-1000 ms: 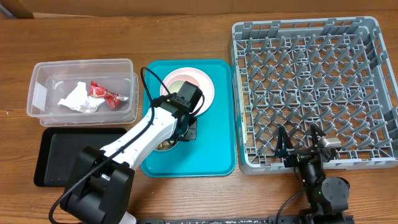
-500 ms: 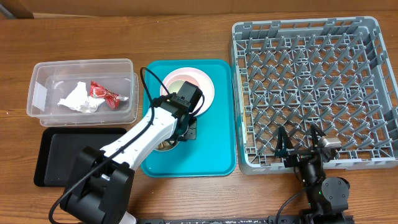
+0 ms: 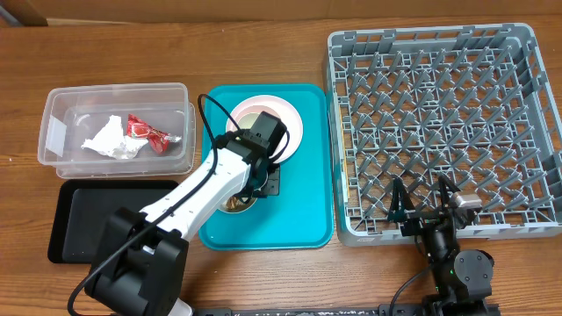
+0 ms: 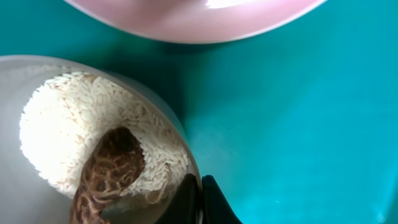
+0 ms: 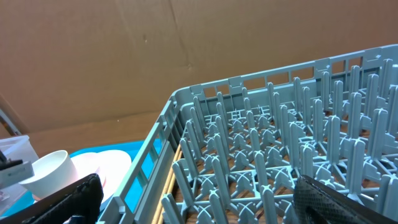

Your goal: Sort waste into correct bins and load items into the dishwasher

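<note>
Hardly anything has moved since a second ago: the left arm sits over the same spot, and only its jaws have come together.

Toward the left edge of the tabletop, the tub (image 3: 114, 88) holds the napkin (image 3: 107, 140) and the wrapper (image 3: 145, 132), so that part of the sorting looks done. Just in front of it, near the front-left corner, the black tray (image 3: 88, 219) lies bare.

Mid-tabletop is the teal tray (image 3: 307, 202). The left tool (image 4: 200, 202) is down on it, pinched shut on the rim of the bowl (image 4: 15, 199). Rice (image 4: 74, 118) and a brown scrap (image 4: 112, 168) lie inside the bowl. The plate (image 3: 290, 118) rests just behind the bowl on the same tray. A cup (image 5: 48, 171) shows in the right wrist view, seemingly on the plate.

On the right side of the tabletop the rack (image 3: 527, 35) stands with no dishes in it. The right tool (image 3: 423, 200) waits at its front edge with jaws wide apart, holding nothing.

The step in hand appears to be clearing the food scraps, with the grasp on the bowl just made. The next move probably calls for lifting the bowl level, carrying it left over the black tray and tipping it there. A thin rim pinch may let the bowl swing, so a slow lift would help keep the rice from spilling on the way. After that the bowl, plate and cup have yet to go into the rack.
</note>
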`<state>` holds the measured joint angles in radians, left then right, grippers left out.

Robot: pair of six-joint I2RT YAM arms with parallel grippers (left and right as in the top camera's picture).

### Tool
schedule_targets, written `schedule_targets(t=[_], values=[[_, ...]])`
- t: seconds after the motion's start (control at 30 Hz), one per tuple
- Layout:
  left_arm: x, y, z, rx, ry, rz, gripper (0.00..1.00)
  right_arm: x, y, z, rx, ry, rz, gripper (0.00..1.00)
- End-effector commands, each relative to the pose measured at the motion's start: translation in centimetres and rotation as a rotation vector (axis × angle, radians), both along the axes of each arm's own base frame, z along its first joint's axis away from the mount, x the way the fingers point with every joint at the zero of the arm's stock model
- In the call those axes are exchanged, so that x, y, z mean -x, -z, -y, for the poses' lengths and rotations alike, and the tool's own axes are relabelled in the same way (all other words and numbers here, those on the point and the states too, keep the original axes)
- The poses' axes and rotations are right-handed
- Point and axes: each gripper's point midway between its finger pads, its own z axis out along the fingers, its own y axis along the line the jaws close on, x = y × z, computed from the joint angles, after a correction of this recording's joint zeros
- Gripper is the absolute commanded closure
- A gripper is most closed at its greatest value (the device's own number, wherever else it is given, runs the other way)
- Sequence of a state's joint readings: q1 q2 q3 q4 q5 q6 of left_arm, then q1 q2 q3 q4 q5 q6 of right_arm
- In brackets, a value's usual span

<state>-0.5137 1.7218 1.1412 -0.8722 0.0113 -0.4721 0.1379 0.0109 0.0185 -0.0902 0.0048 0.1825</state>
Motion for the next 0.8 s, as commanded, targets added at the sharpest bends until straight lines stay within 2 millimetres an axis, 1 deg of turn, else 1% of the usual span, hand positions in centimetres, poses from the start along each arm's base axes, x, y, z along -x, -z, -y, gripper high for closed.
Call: schedule_targets(t=[0.0,0.17,0.37,0.57,0.77], values=[[-0.4,-1.4,1.7,0.069,0.005,-0.017,0.96,0.0,0.2,0.1,-0.001,0.005,0.003,0.00],[-0.3,-3.0,1.5,0.058,0.002,-0.035,0.96,0.0,0.2,0.1,-0.001,0.006,0.003,0.00],[-1.2,-4.6,1.1,0.062,-0.022,-0.029,0.96,0.0,0.2,0.1,-0.001,0.006,0.002,0.00],[-1.4,-7.2,-0.6,0.042,-0.067,-0.056,0.96,0.0,0.2,0.1,-0.001,0.006,0.003,0.00],[-1.9,-9.1,-2.9,0.034,-0.138,-0.070,0.96,0.0,0.2,0.1,-0.002,0.005,0.003,0.00]])
